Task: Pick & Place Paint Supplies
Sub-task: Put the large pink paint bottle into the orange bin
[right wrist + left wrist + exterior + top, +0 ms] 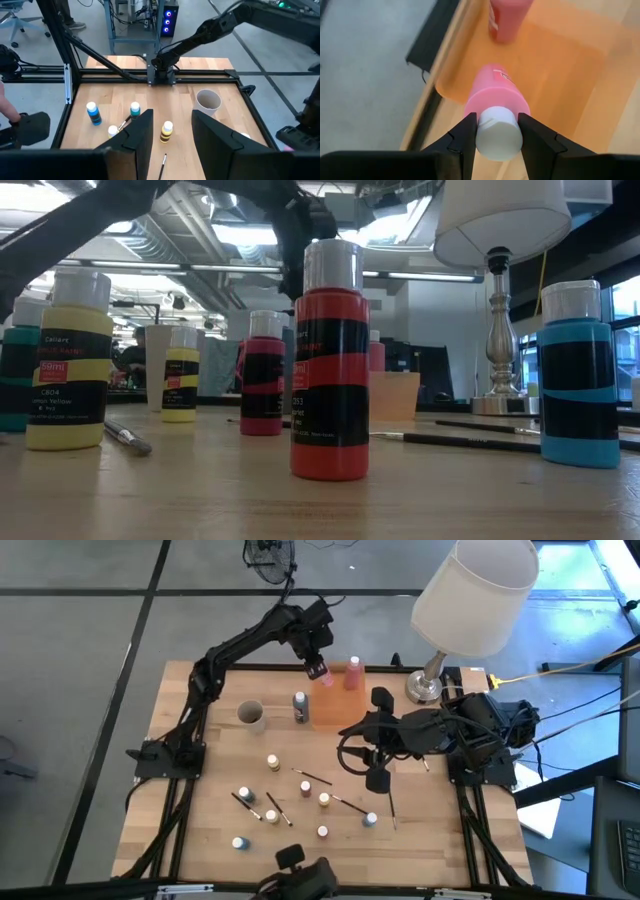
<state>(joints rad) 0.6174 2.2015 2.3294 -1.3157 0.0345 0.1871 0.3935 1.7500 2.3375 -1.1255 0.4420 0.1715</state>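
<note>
My left gripper (320, 668) reaches to the table's far middle and is shut on a pink bottle (496, 97) with a white cap, over the corner of an orange tray (340, 708). A second pink bottle (353, 673) stands upright in that tray. A dark bottle (300, 708) stands just left of the tray. Several small paint bottles (306, 786) and thin dark brushes (315, 777) lie scattered over the near half of the table. My right gripper (172, 132) hovers open at the table's right middle, pointing toward the left edge, with nothing between its fingers. My left gripper pinches the pink bottle's white cap (497, 131) between its two fingers (466, 135), one on each side. The fingers come steeply from above. The bottle hangs cap up below them, over the orange tray's corner (450, 85). Whether its base touches the tray is hidden.
A big white-shaded lamp (470, 595) with a metal base (425, 688) stands at the far right. A paper cup (251, 715) stands left of the dark bottle. In the low view, red (331, 360), yellow (68, 360) and blue (577, 375) bottles stand near the front edge.
</note>
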